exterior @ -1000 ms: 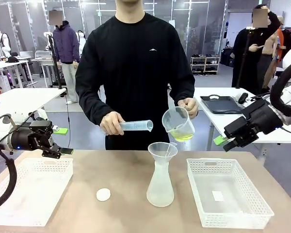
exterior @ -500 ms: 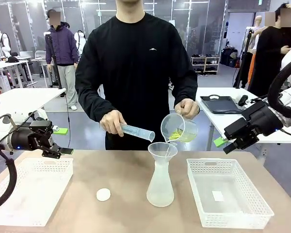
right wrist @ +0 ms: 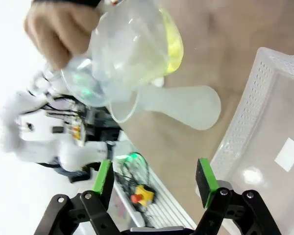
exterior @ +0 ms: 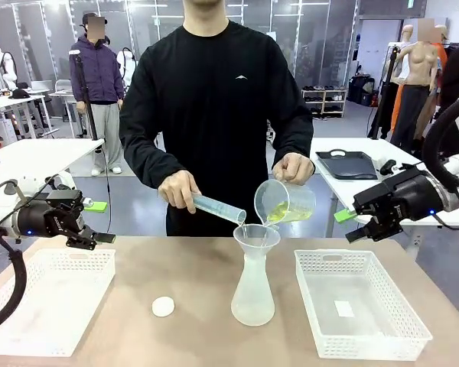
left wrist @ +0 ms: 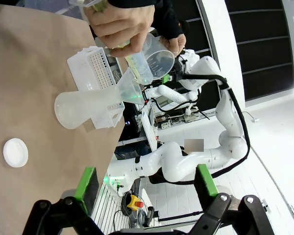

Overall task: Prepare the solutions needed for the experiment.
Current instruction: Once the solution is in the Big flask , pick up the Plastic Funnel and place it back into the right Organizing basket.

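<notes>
Front view: a person's hand [exterior: 293, 168] tilts a clear beaker [exterior: 284, 201] over the funnel [exterior: 256, 236] seated in the frosted flask [exterior: 253, 294] at table centre; the solutions [exterior: 289, 215] (a shallow yellow-green layer) lie in the beaker's lowered side; left gripper [exterior: 101, 222] hangs by the left basket's [exterior: 30, 345] far edge, jaws released, empty; right gripper [exterior: 350, 225] hovers right of the beaker, jaws parted, holding nothing.

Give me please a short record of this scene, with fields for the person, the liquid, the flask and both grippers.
person: tilts beaker and graduated cylinder over funnel
solution: yellow-green liquid in beaker, pooled toward its lip
flask: upright on table, funnel in its neck
left gripper: open, empty, raised near white basket
right gripper: open, empty, held in air
</notes>
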`<state>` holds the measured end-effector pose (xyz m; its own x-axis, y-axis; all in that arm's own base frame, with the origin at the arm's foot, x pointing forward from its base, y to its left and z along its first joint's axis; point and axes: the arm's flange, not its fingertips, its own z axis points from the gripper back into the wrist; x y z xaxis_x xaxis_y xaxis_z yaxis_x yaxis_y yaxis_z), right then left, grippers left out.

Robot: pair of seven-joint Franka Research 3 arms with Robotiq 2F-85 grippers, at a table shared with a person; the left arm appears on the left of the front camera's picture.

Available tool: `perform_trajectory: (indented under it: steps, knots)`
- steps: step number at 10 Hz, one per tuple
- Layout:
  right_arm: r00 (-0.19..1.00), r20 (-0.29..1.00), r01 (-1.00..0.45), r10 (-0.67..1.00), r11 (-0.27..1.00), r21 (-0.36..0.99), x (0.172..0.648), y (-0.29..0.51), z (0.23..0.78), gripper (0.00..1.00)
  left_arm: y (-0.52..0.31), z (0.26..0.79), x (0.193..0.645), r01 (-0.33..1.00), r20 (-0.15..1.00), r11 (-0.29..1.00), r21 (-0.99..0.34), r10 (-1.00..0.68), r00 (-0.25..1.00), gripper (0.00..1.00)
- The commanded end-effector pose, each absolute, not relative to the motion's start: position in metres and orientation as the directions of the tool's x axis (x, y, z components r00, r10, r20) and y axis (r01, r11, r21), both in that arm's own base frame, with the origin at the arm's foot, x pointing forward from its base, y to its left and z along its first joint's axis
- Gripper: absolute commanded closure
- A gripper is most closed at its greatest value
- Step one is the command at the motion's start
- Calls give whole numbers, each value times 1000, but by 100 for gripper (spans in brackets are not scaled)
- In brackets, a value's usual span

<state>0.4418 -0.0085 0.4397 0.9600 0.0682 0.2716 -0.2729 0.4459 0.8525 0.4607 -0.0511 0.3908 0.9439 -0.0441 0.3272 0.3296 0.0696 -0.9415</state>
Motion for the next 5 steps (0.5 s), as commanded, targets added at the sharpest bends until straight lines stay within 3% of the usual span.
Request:
perform_trajectory:
  steps: [1,5]
  knots:
    - [984,180,-175,7,281,944,461,-23,425,15,-51,392,461,342,339,67,-937,-56,939,0]
    - [995,64,-53,-79,134,990,469,-40,402,15,-51,392,461,342,339,67,-937,-56,939,0]
